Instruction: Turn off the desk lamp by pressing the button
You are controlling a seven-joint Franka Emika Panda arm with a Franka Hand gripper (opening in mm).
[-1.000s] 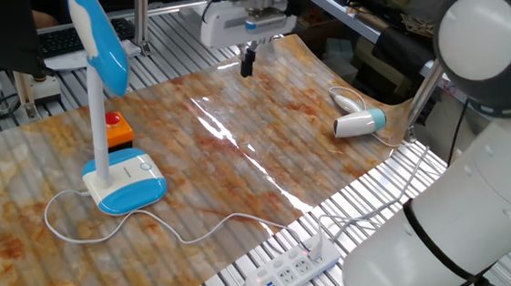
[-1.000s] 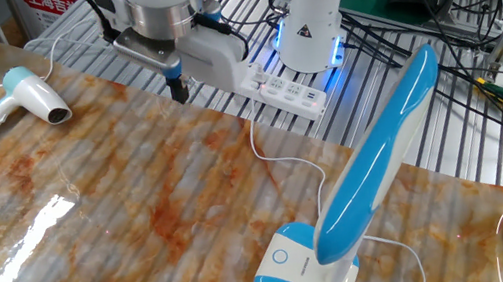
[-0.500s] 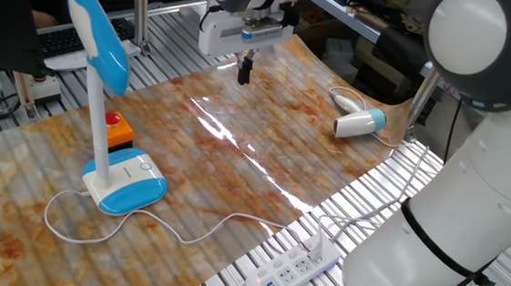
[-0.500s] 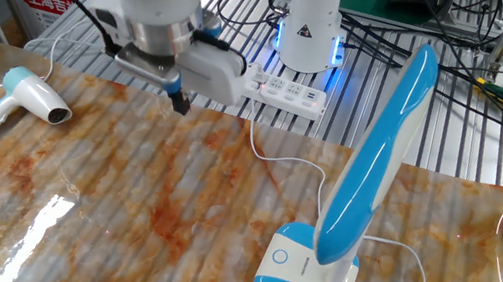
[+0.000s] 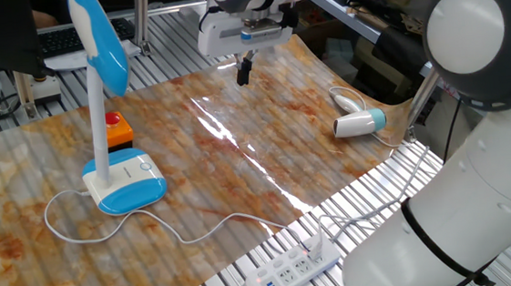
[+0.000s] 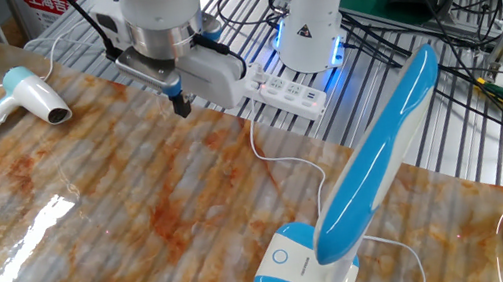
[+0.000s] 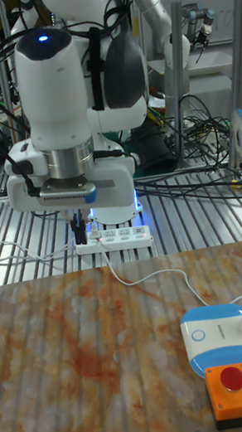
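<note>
The desk lamp stands on the marbled mat, its blue-rimmed white base [image 5: 126,183] [image 6: 298,273] [image 7: 225,339] at one end and its long blue head [image 5: 99,36] [image 6: 376,162] raised on a thin stem. The button [image 6: 280,256] [image 7: 198,334] is a small pale ring on the base plate. My gripper [image 5: 244,71] [image 6: 181,105] [image 7: 80,234] hangs over the mat's far edge, well away from the lamp, pointing down. Its dark fingers are shut together with nothing between them.
A white-and-blue hair dryer [image 5: 361,123] [image 6: 27,96] lies at the other end of the mat. A red button on an orange box [image 5: 117,126] [image 7: 234,392] sits right beside the lamp base. A power strip lies off the mat, and the lamp's white cord [image 5: 199,234] trails across it.
The gripper has dropped slightly lower over the last second. Nothing else moved.
</note>
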